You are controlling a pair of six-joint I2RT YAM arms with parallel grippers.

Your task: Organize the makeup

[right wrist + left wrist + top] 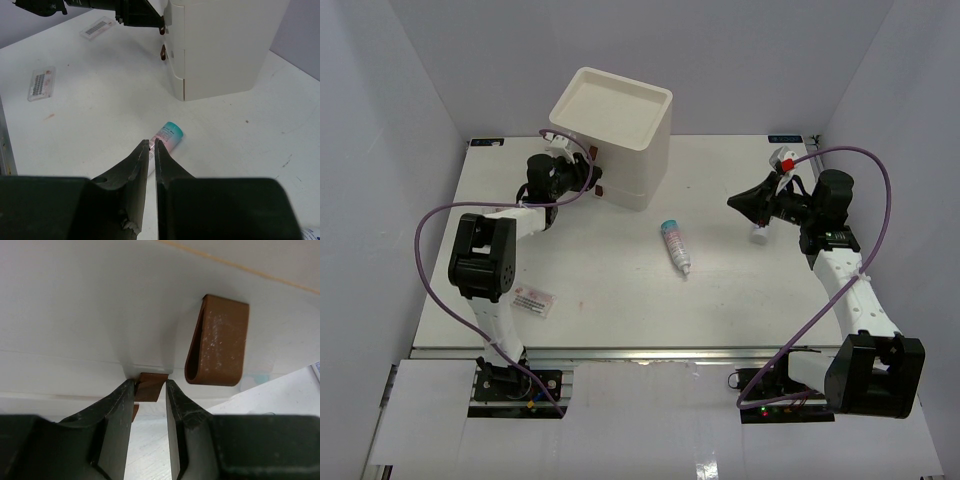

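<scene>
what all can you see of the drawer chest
The chest is a cream, plastic-looking box standing upright at the far side of the table, left of centre. Its top is a shallow recessed tray with nothing in it. Seams mark stacked drawers, which look shut. Brown loop pulls sit on its front: the upper pull is untouched, and the left gripper is closing on the middle pull.

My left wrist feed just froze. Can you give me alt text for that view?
Left gripper is closing on a brown tab on the cream chest, with a finger on either side. A larger brown loop hangs on the chest, up and right of it.
</scene>
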